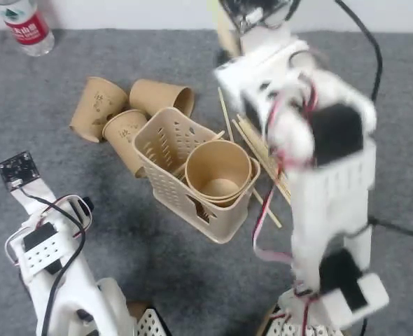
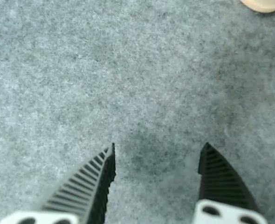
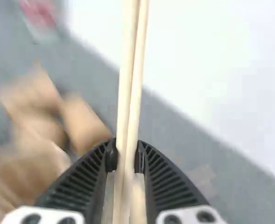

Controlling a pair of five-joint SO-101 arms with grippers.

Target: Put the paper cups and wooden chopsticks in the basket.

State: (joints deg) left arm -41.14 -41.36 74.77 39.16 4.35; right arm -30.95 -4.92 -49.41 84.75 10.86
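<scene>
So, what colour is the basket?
The basket is beige; best seen in the high view.

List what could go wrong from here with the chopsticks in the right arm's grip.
The right end effector pinches the chopsticks in one narrow spot, so their long free length might pivot or slip. Nested paper cups fill much of the basket, so the sticks could jam against them or fall outside.

Our high cam looks down over the grey carpet (image 1: 157, 245); wrist cams sit right behind their jaws, left facing that same carpet, right tilted up at the wall (image 3: 212, 70).
</scene>
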